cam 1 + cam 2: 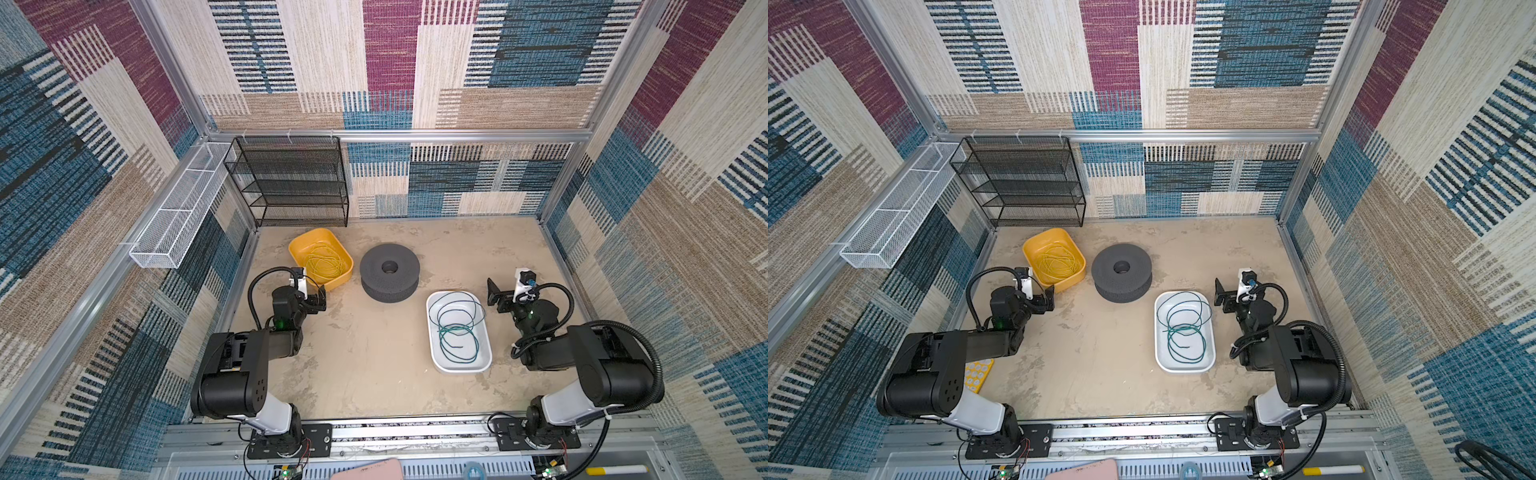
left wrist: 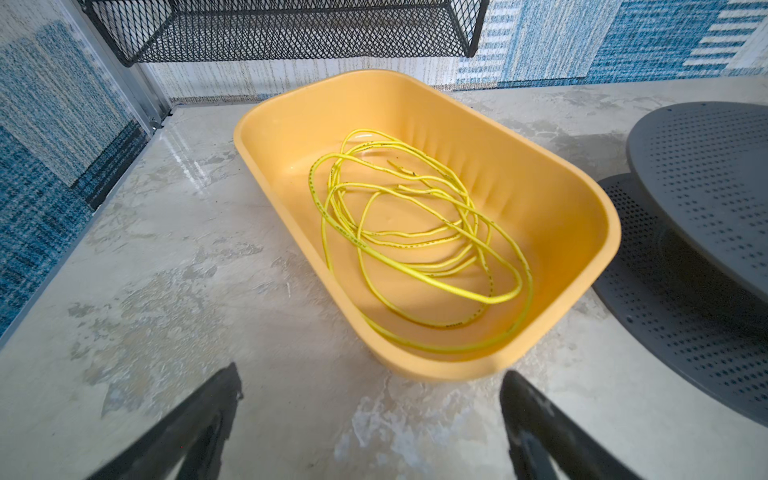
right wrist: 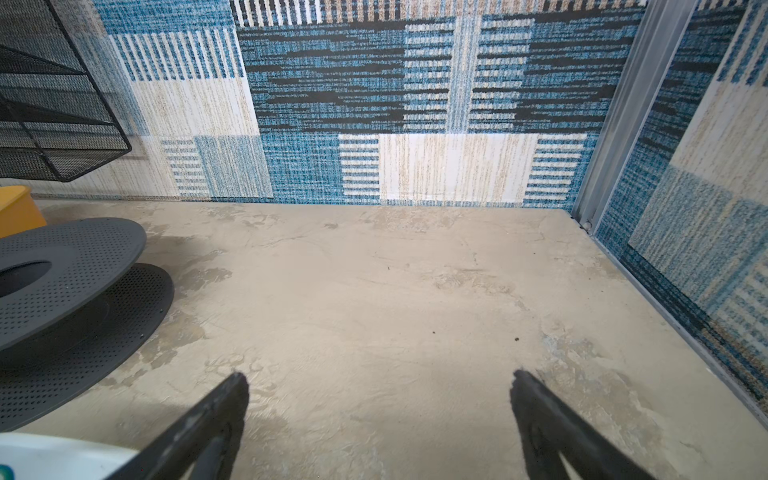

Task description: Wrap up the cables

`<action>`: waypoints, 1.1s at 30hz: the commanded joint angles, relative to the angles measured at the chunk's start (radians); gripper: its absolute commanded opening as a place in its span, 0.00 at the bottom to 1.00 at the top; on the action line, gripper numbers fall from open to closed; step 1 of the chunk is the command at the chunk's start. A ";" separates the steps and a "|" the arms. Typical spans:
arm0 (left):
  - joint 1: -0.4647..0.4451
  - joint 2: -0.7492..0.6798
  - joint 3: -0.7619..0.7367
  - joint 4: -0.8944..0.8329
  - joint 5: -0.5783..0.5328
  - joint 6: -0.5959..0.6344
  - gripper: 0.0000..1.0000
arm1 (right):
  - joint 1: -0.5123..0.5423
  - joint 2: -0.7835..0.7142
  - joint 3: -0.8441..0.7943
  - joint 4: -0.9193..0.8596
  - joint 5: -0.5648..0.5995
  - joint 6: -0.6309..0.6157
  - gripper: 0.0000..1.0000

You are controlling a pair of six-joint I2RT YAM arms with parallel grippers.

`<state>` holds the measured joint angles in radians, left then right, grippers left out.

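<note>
Cables (image 1: pixel 456 329) lie in white tray (image 1: pixel 460 369), near right jaws; both jaws released, empty

so on the bench (image 1: pixel 374 374): the rack (image 1: pixel 291 183) hangs in the back left corner on the back wall, and a mesh basket (image 1: pixel 174 216) hangs on the left wall beside it. the tub (image 1: pixel 309 241) sits just in front of the rack, with the tub cable (image 1: pixel 324 262) lying in it. the spool (image 1: pixel 405 266) stands on one flange just right of the tub, about mid-bench. the tray (image 1: pixel 459 368) is in front and to the right of the spool, nearer the right edge, with the tray cable (image 1: pixel 455 328) in it. the left gripper (image 1: pixel 319 301) is at the tub's near end, and the right gripper (image 1: pixel 496 296) is just right of the tray's far end.
</note>
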<state>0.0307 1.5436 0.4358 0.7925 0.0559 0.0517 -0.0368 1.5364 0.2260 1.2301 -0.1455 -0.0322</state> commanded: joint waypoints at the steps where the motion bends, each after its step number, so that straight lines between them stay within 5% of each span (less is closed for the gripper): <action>1: 0.006 0.001 0.007 -0.002 0.007 -0.028 0.99 | -0.001 -0.003 0.005 0.017 0.027 0.007 0.99; 8: 0.005 -0.028 0.011 -0.020 -0.050 -0.051 0.99 | 0.006 -0.010 0.003 0.021 0.050 0.003 0.99; 15: -0.003 -0.399 0.245 -0.568 0.002 -0.105 0.99 | 0.095 -0.204 0.351 -0.658 0.166 0.039 0.99; 19: -0.004 -0.560 0.431 -0.899 -0.066 -0.374 0.99 | 0.191 -0.263 0.642 -1.089 0.293 0.155 0.99; 21: -0.003 -0.628 0.495 -1.058 -0.080 -0.550 0.99 | 0.196 -0.282 0.754 -1.260 0.262 0.299 0.99; 23: -0.003 -0.709 0.461 -1.064 -0.042 -0.606 0.99 | 0.196 -0.314 0.743 -1.301 0.216 0.448 0.99; 25: -0.002 -0.813 0.337 -1.036 -0.090 -0.892 0.99 | 0.183 -0.355 0.649 -1.277 0.145 0.548 0.99; 28: 0.005 -0.915 0.145 -0.777 0.062 -0.886 0.99 | 0.177 -0.353 0.611 -1.388 0.052 0.547 0.80; 31: 0.003 -0.909 0.149 -0.851 0.153 -0.867 0.92 | 0.181 -0.378 0.560 -1.505 -0.036 0.526 0.65; 33: -0.001 -0.861 0.180 -0.907 0.256 -0.818 0.80 | 0.184 -0.446 0.491 -1.567 -0.047 0.536 0.60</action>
<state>0.0326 0.6479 0.5880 -0.1055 0.1463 -0.7555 0.1429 1.1492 0.7692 -0.1768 -0.1104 0.4633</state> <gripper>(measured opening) 0.850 0.609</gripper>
